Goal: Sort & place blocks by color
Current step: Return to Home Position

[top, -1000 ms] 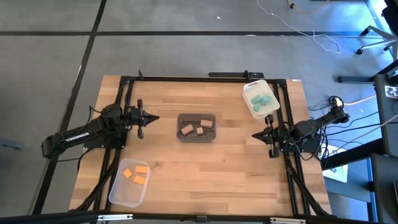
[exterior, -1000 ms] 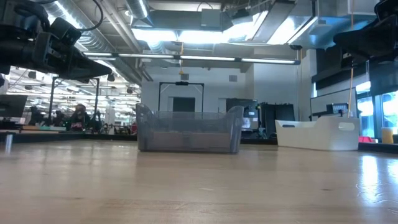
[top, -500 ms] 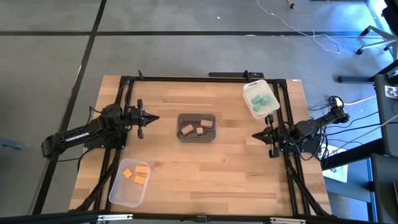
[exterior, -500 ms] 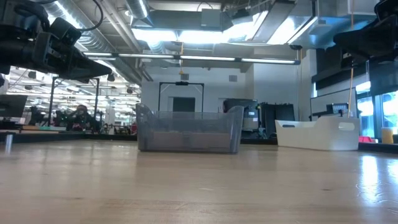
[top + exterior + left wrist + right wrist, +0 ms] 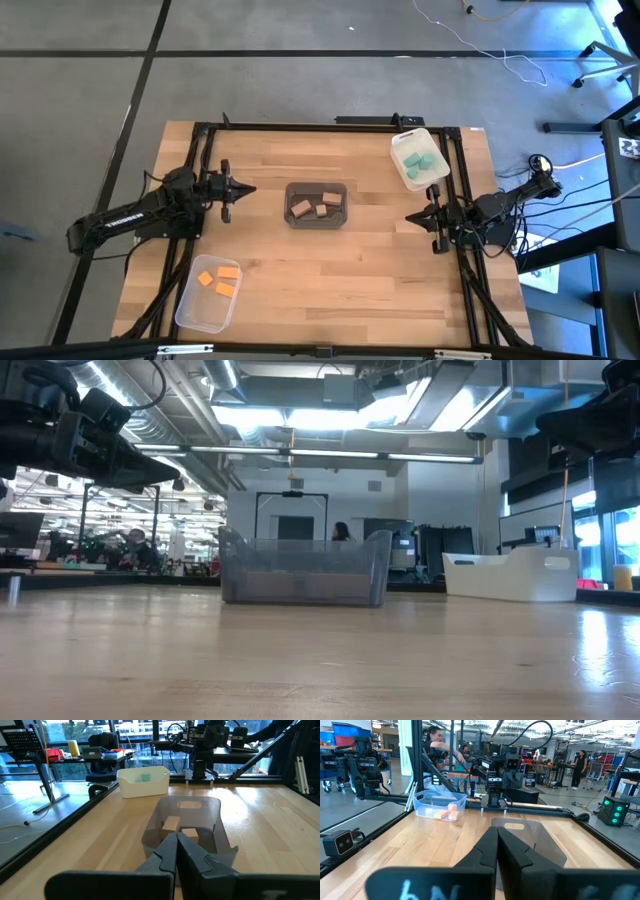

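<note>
The blocks lie in three bins. Tan wooden blocks point(image 5: 318, 207) sit in the dark grey bin point(image 5: 316, 188) at the table's middle. Teal blocks point(image 5: 419, 161) sit in the white bin point(image 5: 400, 145) at the far right. Orange blocks point(image 5: 220, 280) sit in the clear bin point(image 5: 192, 312) at the near left. My left gripper point(image 5: 250, 189) is shut and holds nothing, level, left of the grey bin point(image 5: 212, 807). My right gripper point(image 5: 409, 217) is shut and holds nothing, level, right of that bin.
A black metal frame point(image 5: 330, 125) runs along the table's far edge and down both sides. Bare wood stretches between the grey bin and the near edge point(image 5: 340, 290). People stand in the room beyond the table point(image 5: 437, 742).
</note>
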{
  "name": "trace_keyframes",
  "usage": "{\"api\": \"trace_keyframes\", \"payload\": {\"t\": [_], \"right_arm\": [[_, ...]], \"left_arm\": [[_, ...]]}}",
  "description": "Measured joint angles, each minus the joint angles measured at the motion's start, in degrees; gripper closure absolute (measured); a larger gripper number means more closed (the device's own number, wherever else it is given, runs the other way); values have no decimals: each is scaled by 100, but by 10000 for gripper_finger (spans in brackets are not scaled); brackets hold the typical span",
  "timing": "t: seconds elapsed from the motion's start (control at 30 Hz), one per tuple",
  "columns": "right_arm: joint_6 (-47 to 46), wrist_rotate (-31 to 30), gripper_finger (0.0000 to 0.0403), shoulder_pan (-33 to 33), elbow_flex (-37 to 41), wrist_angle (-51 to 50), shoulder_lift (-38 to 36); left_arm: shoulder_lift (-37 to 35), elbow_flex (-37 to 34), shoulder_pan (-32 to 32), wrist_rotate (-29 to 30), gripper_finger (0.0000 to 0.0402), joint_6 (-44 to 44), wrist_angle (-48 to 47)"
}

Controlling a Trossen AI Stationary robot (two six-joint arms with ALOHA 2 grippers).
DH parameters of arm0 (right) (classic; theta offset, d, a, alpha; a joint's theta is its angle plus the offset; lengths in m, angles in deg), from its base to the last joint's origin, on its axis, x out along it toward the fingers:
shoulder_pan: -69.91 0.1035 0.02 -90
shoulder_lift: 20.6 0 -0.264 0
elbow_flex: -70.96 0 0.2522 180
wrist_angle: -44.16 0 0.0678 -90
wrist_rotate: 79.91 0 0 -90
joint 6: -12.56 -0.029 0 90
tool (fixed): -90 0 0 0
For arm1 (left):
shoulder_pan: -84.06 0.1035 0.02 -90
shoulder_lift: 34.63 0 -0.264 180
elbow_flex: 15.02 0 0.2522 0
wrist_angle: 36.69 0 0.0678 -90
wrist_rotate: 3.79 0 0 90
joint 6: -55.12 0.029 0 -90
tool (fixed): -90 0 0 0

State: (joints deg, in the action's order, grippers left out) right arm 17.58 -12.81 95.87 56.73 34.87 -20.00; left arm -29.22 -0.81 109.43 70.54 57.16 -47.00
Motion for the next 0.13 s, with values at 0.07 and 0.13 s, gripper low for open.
{"api": "trace_keyframes", "payload": {"t": [0.07, 0.13], "right_arm": [[0, 0, 395, -1, 0, 0, 1], [0, 0, 395, -1, 0, 0, 0]], "left_arm": [[0, 0, 0, 0, 401, -2, -1], [0, 0, -1, 0, 401, 0, 2]]}}
